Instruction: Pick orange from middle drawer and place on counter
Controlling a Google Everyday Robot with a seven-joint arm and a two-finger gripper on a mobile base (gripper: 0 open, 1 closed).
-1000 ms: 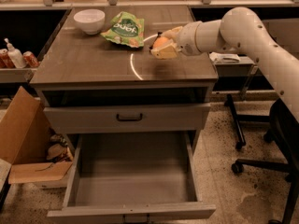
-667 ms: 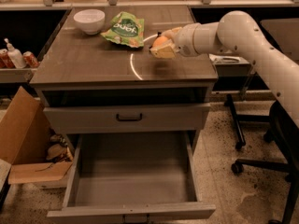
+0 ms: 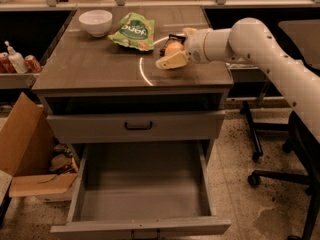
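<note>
My gripper [image 3: 169,53] hung over the counter [image 3: 95,64] near its right edge — fingers open around the orange [image 3: 175,47].

Single cam, out front of the cabinet and higher, pitched down at the counter [image 3: 95,66] and open middle drawer [image 3: 142,194]. Mid-range: the full cabinet width is in frame, plus floor on both sides. The gripper [image 3: 172,55], open around the orange [image 3: 174,47], sits over the counter's right half, upper centre-right of frame.
</note>
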